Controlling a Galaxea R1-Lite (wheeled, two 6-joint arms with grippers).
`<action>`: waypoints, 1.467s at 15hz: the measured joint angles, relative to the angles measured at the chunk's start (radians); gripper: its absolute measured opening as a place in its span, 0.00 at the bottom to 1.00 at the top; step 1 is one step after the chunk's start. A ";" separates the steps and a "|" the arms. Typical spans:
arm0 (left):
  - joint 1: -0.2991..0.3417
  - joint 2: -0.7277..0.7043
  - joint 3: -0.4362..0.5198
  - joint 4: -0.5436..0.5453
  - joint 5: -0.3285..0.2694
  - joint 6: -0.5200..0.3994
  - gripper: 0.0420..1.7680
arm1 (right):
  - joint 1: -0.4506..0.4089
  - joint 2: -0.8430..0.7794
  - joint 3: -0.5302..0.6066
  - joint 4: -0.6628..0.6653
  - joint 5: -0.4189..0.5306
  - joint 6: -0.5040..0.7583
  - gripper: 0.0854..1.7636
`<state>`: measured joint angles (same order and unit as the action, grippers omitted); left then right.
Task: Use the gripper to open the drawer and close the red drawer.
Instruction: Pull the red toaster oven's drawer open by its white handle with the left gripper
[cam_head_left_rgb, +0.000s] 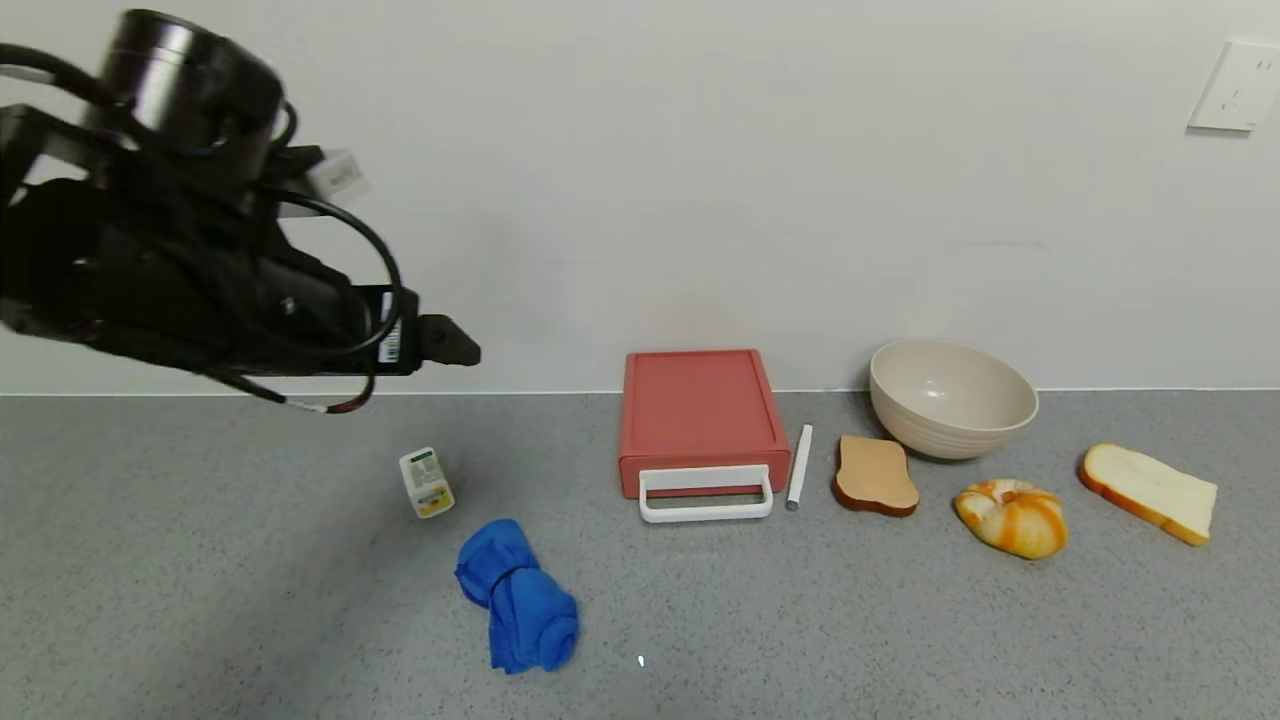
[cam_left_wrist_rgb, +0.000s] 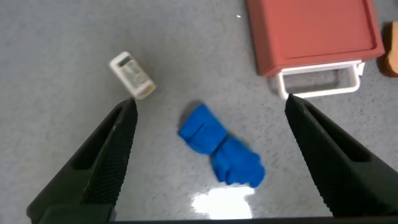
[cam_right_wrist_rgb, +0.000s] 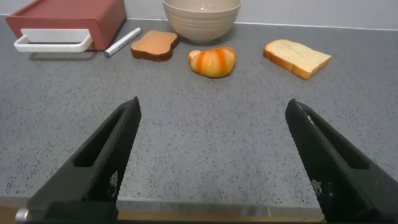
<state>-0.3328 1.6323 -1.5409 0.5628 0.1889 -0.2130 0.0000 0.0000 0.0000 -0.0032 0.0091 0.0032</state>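
Note:
The salmon-red drawer (cam_head_left_rgb: 700, 415) stands at the back of the grey counter against the wall, its tray pushed in and its white loop handle (cam_head_left_rgb: 706, 495) facing the front. My left gripper (cam_head_left_rgb: 450, 345) is raised high at the left, well away from the drawer. In the left wrist view the left gripper (cam_left_wrist_rgb: 210, 104) is open and empty above the counter, with the drawer (cam_left_wrist_rgb: 314, 34) and its handle (cam_left_wrist_rgb: 320, 81) beyond one finger. My right gripper (cam_right_wrist_rgb: 212, 104) is open and empty, raised near the counter's front edge; the drawer (cam_right_wrist_rgb: 68, 18) shows far off.
A white marker (cam_head_left_rgb: 799, 466), brown toast (cam_head_left_rgb: 875, 476), a cream bowl (cam_head_left_rgb: 952, 397), a croissant-like bun (cam_head_left_rgb: 1012, 516) and a bread slice (cam_head_left_rgb: 1148, 492) lie right of the drawer. A blue cloth (cam_head_left_rgb: 518, 598) and a small white bottle (cam_head_left_rgb: 426, 482) lie to its left.

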 joint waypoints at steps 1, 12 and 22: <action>-0.038 0.063 -0.067 0.023 0.011 -0.034 0.97 | 0.000 0.000 0.000 0.000 0.000 0.000 0.97; -0.252 0.429 -0.276 0.073 -0.176 0.034 0.97 | 0.000 0.000 0.000 -0.001 -0.002 0.000 0.97; -0.251 0.510 -0.265 0.066 -0.463 0.380 0.97 | 0.000 0.000 0.000 0.000 -0.002 0.000 0.97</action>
<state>-0.5840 2.1421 -1.8060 0.6287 -0.2740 0.1672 0.0004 0.0000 0.0000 -0.0036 0.0072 0.0032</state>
